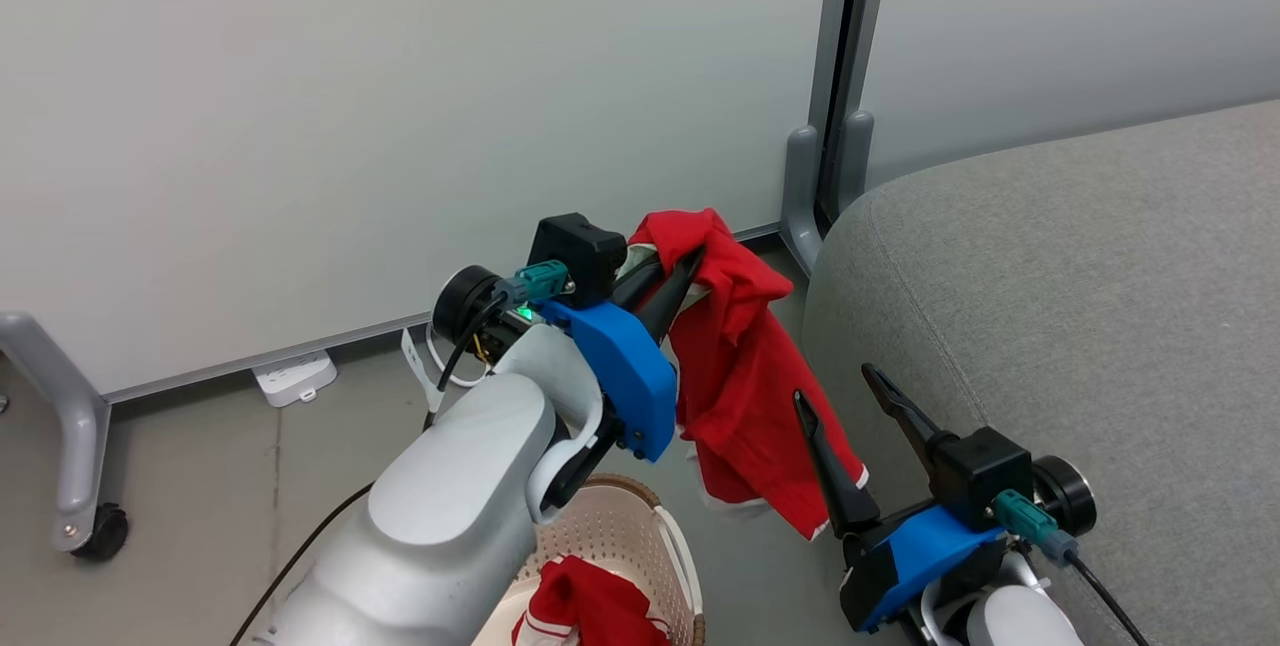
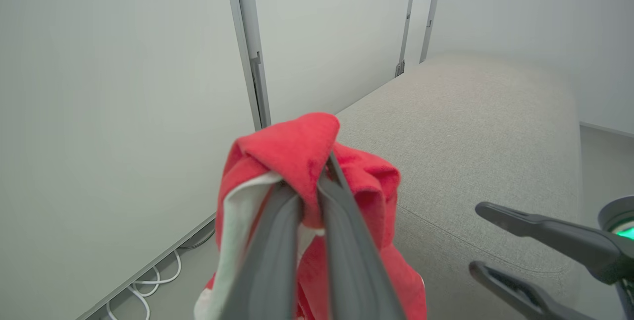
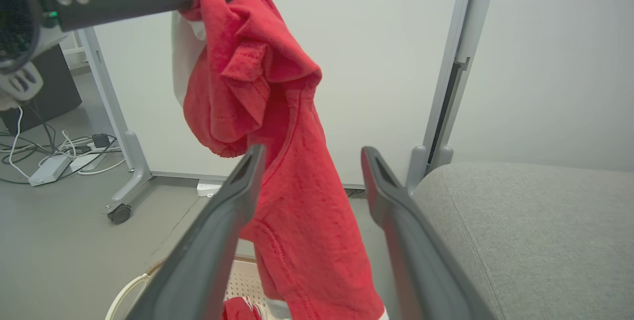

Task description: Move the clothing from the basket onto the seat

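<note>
My left tool (image 1: 686, 271) grips plain red garment (image 1: 745, 396), basket (image 1: 645, 526) at 7 o'clock, my right tool (image 1: 835, 386) wide, empty, at 5 o'clock, sofa (image 1: 1080, 306) at 3 o'clock

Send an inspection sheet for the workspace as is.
Surface: grey sofa, no clothing on the part seen.
Job's things: red garment hangs from left gripper, beside the sofa; striped garment lies in basket.
Clutter: power strip on floor by partitions.
Grippers: left shut on red garment; right gripper open, holding nothing.
Cables: black cable alongside left arm; white leads by partitions.
Surroundings: white partitions, one castor foot.
</note>
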Available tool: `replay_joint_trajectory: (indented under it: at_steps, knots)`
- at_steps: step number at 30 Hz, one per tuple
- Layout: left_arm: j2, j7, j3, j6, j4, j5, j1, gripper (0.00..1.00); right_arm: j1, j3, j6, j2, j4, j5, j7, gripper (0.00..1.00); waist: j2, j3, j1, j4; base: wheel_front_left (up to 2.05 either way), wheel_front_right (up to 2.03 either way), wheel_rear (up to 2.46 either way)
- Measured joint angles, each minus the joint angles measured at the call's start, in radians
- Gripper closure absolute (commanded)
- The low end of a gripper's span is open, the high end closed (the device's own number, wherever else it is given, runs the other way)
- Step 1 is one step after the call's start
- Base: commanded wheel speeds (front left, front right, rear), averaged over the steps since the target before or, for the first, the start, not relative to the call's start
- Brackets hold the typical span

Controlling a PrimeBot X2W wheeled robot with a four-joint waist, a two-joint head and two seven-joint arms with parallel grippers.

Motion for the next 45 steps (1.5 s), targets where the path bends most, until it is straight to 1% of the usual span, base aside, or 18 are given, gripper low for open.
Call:
replay_joint_trajectory:
  at_steps: [3,10,15,19,23,30,37,38,45]
  knots:
    - [0.0,-0.006,-0.02,0.014,0.002,-0.018,-0.005,1.0,0.007,0.001,0.0,0.0,-0.004,-0.002,0.0,0.0,0.0,0.001,0.0001,0.001,0.0,0.0,0.0]
    - [0.0,-0.018,-0.064,0.024,0.018,-0.053,-0.007,1.0,-0.001,0.003,0.0,0.0,0.016,-0.002,0.014,0.0,0.0,0.007,0.0001,0.008,0.0,0.0,0.0]
    - [0.0,-0.024,-0.091,0.029,0.016,-0.076,-0.015,1.0,-0.076,0.011,0.0,-0.002,0.084,0.001,0.039,0.0,0.0,0.014,0.0001,0.019,0.0,0.0,0.0]
    - [0.0,-0.027,-0.117,0.033,0.003,-0.097,-0.022,1.0,-0.157,0.04,0.0,-0.017,0.167,0.037,0.049,0.0,0.0,0.02,0.0001,0.034,0.0,0.0,0.0]
    - [0.0,-0.027,-0.145,0.034,-0.01,-0.118,-0.03,1.0,-0.239,0.082,0.0,-0.033,0.259,0.075,0.055,0.0,0.0,0.025,0.0002,0.05,0.0,0.0,0.0]
    - [0.0,-0.028,-0.188,0.037,-0.035,-0.153,-0.043,1.0,-0.364,0.2,0.0,-0.07,0.425,0.17,0.044,0.0,0.0,0.032,0.0002,0.074,0.0,0.0,0.0]
    - [0.0,-0.031,-0.221,0.043,-0.044,-0.184,-0.053,1.0,-0.443,0.342,0.0,-0.092,0.533,0.259,0.002,0.0,0.0,0.03,0.0002,0.082,0.0,0.0,0.0]
    - [0.0,-0.033,-0.225,0.043,-0.043,-0.187,-0.053,1.0,-0.449,0.356,0.0,-0.094,0.541,0.273,-0.004,1.0,0.0,0.029,0.0001,0.082,0.0,0.0,0.0]
    - [0.0,-0.049,-0.24,0.051,-0.017,-0.201,-0.055,1.0,-0.474,0.41,0.0,-0.098,0.594,0.332,-0.059,1.0,0.0,0.027,0.0002,0.073,0.0,0.0,0.0]
